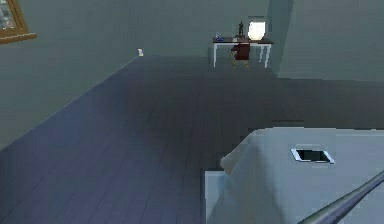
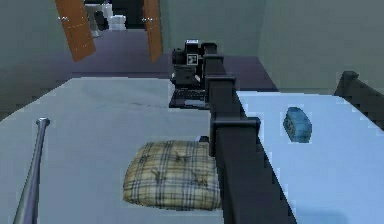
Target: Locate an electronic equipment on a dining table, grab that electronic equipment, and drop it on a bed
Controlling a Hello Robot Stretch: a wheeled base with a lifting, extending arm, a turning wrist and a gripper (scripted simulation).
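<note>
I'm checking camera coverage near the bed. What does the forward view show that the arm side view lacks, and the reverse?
Forward view: a small flat device lying on the bed, a white table with a lamp by the far wall, and a framed picture. Arm side view: the arm, a plaid pillow, a bluish block, an orange door. Both: the pale bed, and likely the grey bat.

Forward view over floor [image 1: 130, 130], arm side view above shared bed [image 2: 100, 110]
</note>
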